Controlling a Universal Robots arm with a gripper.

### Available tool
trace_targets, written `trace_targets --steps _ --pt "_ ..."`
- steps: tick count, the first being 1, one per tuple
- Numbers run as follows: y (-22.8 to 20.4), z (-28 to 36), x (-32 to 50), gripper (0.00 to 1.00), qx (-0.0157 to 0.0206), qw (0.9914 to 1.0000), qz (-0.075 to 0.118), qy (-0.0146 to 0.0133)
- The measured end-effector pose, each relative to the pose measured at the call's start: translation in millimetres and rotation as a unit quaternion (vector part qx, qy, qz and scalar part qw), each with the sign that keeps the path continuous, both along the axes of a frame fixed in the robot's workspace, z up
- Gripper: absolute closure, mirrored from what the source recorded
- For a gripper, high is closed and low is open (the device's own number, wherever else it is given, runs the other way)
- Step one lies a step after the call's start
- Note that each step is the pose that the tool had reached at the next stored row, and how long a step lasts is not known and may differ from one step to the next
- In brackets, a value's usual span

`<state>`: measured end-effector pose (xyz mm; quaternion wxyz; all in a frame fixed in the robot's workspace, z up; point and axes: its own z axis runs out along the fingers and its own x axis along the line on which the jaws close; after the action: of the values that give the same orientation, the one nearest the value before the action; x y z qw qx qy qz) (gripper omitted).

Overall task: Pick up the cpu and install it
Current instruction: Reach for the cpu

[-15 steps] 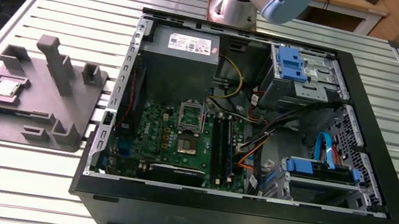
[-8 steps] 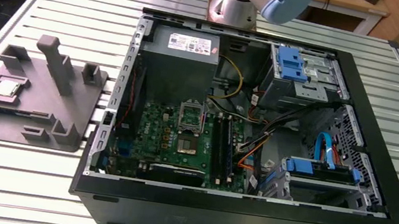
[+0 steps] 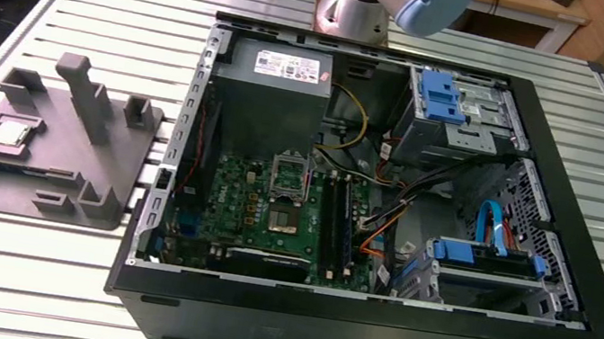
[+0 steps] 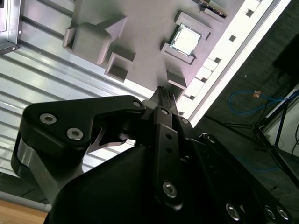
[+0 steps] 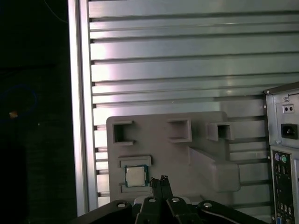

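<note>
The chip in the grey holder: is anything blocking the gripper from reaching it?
Nothing visible. In the first wrist view the chip lies uncovered in its grey holder, with only open space toward the gripper.

Exterior view high, oblique, far — both wrist views share fixture [image 5: 159, 149] [image 4: 140, 28].

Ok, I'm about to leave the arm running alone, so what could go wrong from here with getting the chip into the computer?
1. The chip sits in a walled pocket of the grey holder. The shut claw close by could catch that wall or grip the chip crooked.
2. The green board lies deep in the case with cables beside it, which the arm might snag.
</note>
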<state>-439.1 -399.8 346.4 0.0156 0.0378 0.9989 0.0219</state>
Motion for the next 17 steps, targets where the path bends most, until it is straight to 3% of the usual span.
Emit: trace_targets --steps 2,9,17 --pt "-0.3 -0.8 -0.1 0.90 0.0000 1.00000 0.000 0.0030" --pt "-0.8 -1.4 0.0 0.90 0.0000 1.00000 0.000 0.0030" --pt "-7.0 -7.0 -0.2 0.90 0.0000 1.00000 0.000 0.0031"
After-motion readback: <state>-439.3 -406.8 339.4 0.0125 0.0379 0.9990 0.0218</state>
